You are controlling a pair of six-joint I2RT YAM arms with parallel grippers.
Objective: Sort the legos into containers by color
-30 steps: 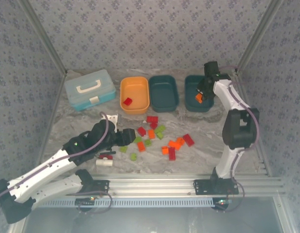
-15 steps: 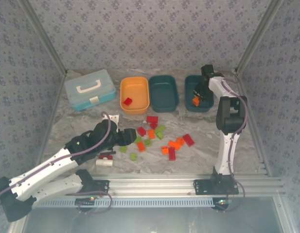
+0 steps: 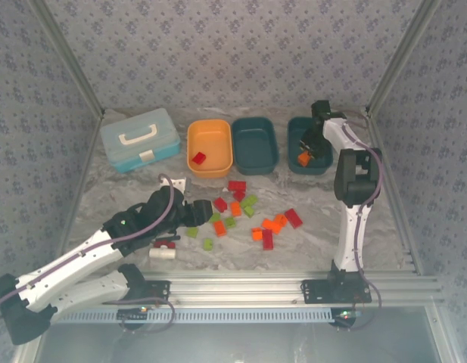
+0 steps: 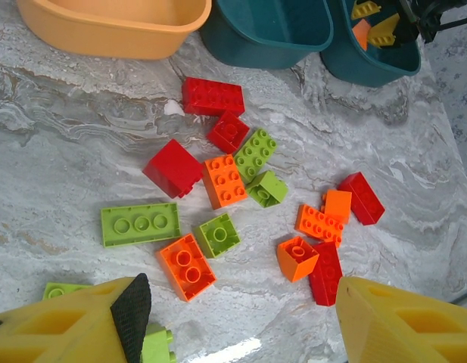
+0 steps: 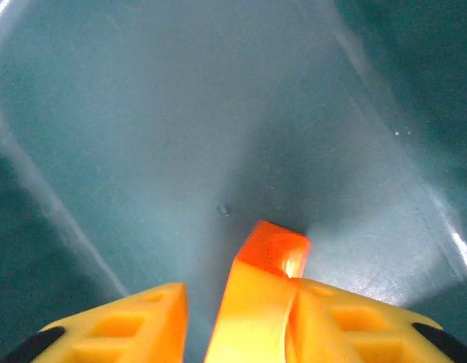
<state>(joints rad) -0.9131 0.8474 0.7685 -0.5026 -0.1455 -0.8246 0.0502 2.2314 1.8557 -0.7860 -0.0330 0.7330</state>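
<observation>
Three tubs point(image 3: 190, 147), perhaps sixteen loose legos point(image 4: 224, 181) — left fingers point(image 4: 400, 318) apart, right fingers point(image 5: 127, 325) parted round orange lego point(image 5: 271, 249)

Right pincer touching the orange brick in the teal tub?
Touching. Right wrist view: orange brick abuts one finger of the right pincer; gap at the other finger.

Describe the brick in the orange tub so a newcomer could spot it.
At the table's far side, find the orange tub, leftmost of three and beside the light blue case. One red brick lies inside it, alone; the other red bricks lie on the table.
</observation>
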